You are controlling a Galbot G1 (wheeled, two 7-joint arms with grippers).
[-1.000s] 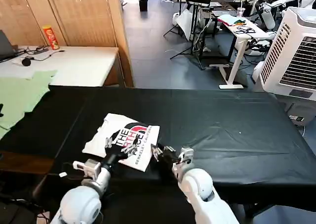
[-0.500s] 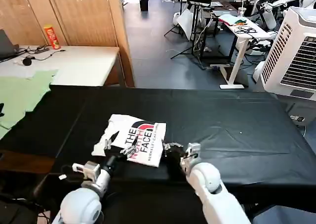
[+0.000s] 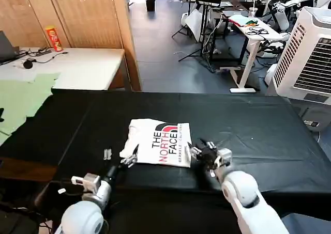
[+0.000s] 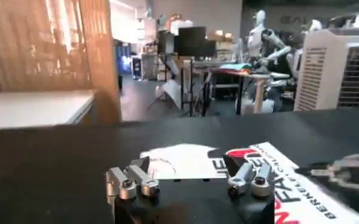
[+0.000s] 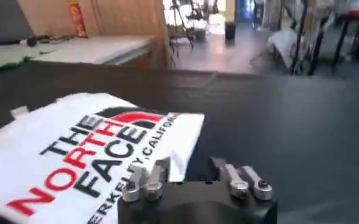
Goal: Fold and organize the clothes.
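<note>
Hovering low at the near left, the left claw (image 3: 120, 160) sits spread, just off the T-shirt's near-left corner. Folded print-up, the T-shirt (image 3: 160, 141) lies mid-front on the black tabletop (image 3: 248, 120). Right beside its right edge, the right claw (image 3: 206, 152) rests spread too, gripping nothing.

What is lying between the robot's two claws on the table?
The folded white T-shirt lies between the left gripper and the right gripper on the black table, print side up. The head view shows it best.
</note>
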